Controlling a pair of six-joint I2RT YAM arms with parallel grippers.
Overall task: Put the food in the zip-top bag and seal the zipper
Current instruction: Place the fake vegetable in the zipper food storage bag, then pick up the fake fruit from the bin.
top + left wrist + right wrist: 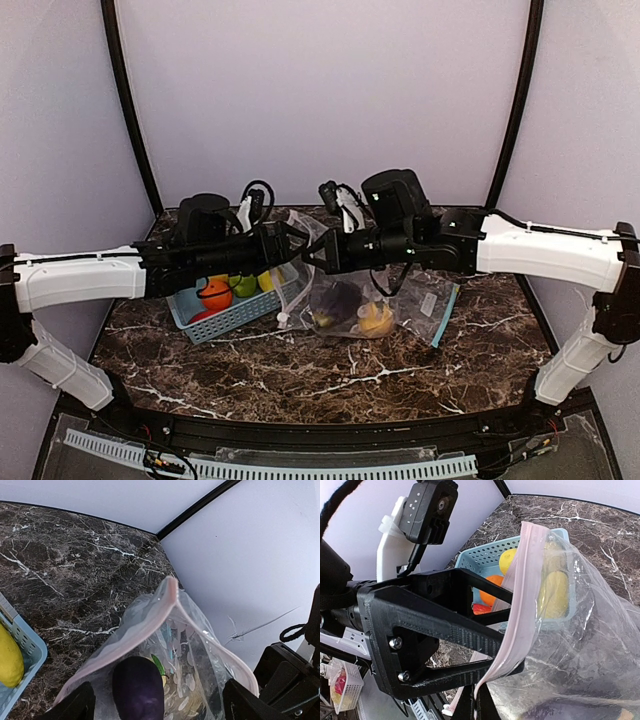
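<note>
The clear zip-top bag (400,300) lies right of centre, its mouth (167,597) lifted open. My right gripper (487,707) is shut on the pink zipper rim (520,615). My left gripper (159,696) is open at the mouth, one finger (75,705) on each side. The purple eggplant (137,687) rests between them, touching neither, inside the bag (335,300) beside a yellow-orange fruit (376,318). An orange (216,293), green apple (243,285), lemon (507,560) and red piece (482,609) stay in the basket.
The light-blue perforated basket (235,312) stands just left of the bag, touching its mouth. Both arms meet above the middle of the dark marble table (330,375). A black frame post (195,507) runs up the back wall.
</note>
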